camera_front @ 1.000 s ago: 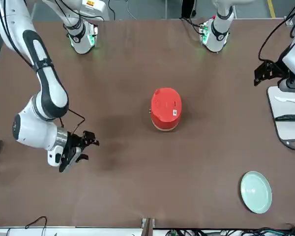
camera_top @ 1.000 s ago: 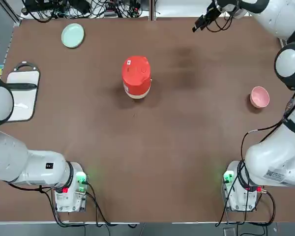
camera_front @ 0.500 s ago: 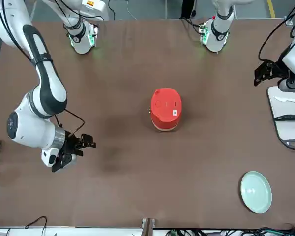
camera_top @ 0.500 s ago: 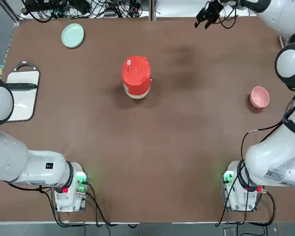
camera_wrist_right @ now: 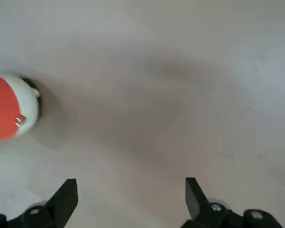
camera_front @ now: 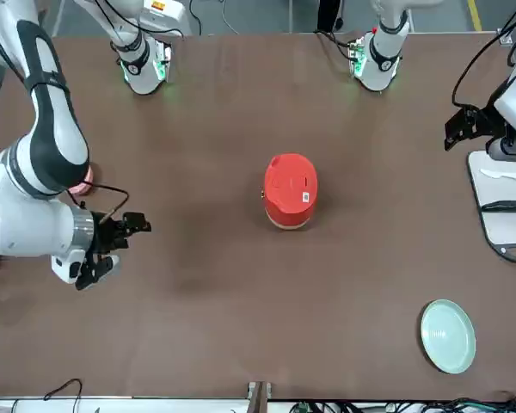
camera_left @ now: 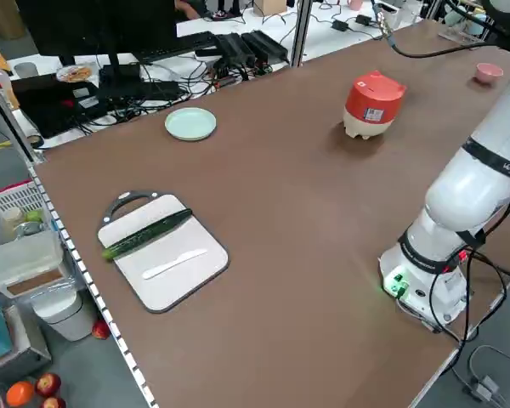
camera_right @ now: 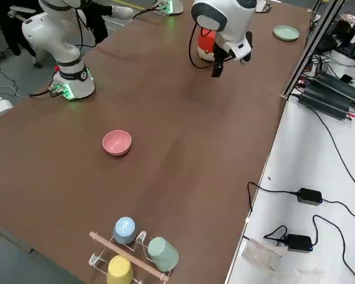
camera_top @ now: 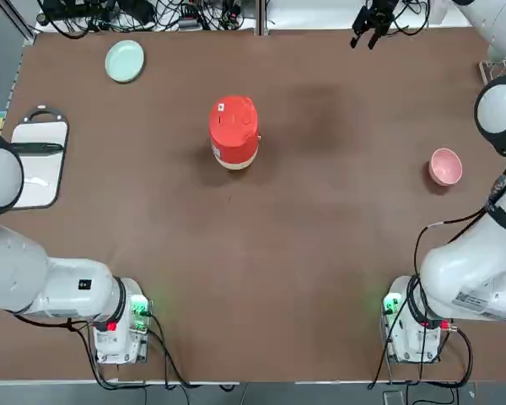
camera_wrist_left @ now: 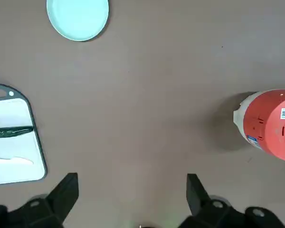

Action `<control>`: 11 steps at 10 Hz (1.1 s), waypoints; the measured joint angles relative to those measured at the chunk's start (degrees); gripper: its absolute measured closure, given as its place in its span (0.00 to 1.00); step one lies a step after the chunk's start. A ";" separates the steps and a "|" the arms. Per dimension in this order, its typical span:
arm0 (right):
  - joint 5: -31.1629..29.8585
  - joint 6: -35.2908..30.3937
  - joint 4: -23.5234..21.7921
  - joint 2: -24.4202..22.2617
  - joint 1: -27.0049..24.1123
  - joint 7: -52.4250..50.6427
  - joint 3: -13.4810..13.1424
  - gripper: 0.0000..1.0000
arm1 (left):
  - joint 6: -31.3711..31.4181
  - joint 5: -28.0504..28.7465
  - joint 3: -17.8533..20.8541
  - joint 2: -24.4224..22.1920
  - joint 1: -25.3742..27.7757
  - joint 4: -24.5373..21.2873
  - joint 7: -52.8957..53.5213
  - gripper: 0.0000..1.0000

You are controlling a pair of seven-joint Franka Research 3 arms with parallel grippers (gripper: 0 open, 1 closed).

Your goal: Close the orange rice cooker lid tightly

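The orange rice cooker [camera_top: 234,139] stands upright a little beyond the table's middle, on its cream base band. Its lid [camera_top: 234,116] lies down flat on the body, white sticker on top. My right gripper [camera_top: 367,32] hangs open and empty over the far edge of the table, well to the cooker's right; it also shows in the front view at the picture's left. My left gripper [camera_front: 464,127] is open and empty at the table's left side, high up beside the cutting board's near end. The left wrist view shows the cooker [camera_wrist_left: 270,124] far off to one side.
A pale green plate [camera_top: 124,61] lies at the far left. A white cutting board [camera_top: 39,156] with a cucumber and a knife sits at the left edge. A pink bowl [camera_top: 445,166] rests at the right. A rack of cups [camera_right: 130,248] stands beyond it. Cables crowd the far edge.
The right gripper has drawn away from the cooker, toward the far edge and the robot's right. The left arm and the cooker have not moved.
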 joint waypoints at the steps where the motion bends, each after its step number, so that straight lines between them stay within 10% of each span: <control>1: -1.28 -2.34 1.03 -0.01 -0.04 0.00 -0.01 0.00 | 0.00 0.00 0.00 0.00 0.00 0.00 0.00 0.00; 6: -2.99 -8.99 3.54 -1.26 -1.87 -0.24 -1.42 0.00 | 0.06 0.00 0.01 0.00 0.07 0.00 0.00 0.00; 9: -3.30 -11.14 3.91 -7.24 6.17 -3.89 -15.31 0.00 | 0.08 0.00 0.03 0.00 0.18 0.01 0.00 0.00; 11: -5.04 -14.56 3.89 -12.72 9.33 -4.51 -19.78 0.00 | 0.09 0.00 0.05 0.02 0.35 0.02 0.00 0.00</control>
